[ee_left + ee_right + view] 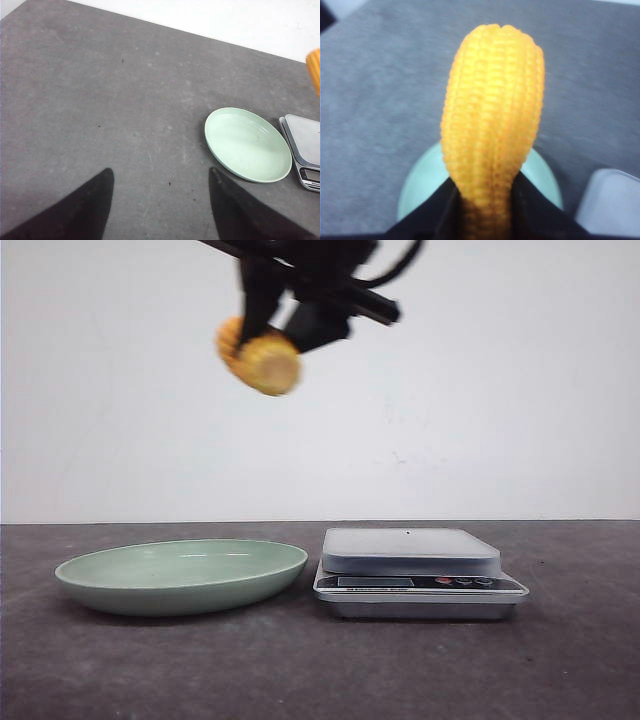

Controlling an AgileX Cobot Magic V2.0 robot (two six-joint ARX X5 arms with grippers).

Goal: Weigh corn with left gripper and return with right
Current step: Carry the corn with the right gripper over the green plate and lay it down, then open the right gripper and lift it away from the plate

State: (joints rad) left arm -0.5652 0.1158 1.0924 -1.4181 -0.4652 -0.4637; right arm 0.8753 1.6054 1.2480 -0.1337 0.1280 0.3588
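The yellow-orange corn (262, 357) hangs high in the air, held by my right gripper (287, 332), above the plate. In the right wrist view the corn (492, 110) sits clamped between the two black fingers of that gripper (484, 181), with the green plate (420, 192) far below it. My left gripper (160, 170) is open and empty over bare grey table, left of the plate (247, 145). A sliver of the corn (314, 70) shows at the edge of the left wrist view. The left gripper is out of the front view.
The pale green plate (180, 575) lies empty on the dark grey table. A silver kitchen scale (410, 552) stands just right of it, its platform bare; it also shows in the left wrist view (305, 136) and the right wrist view (612, 200). A white wall stands behind.
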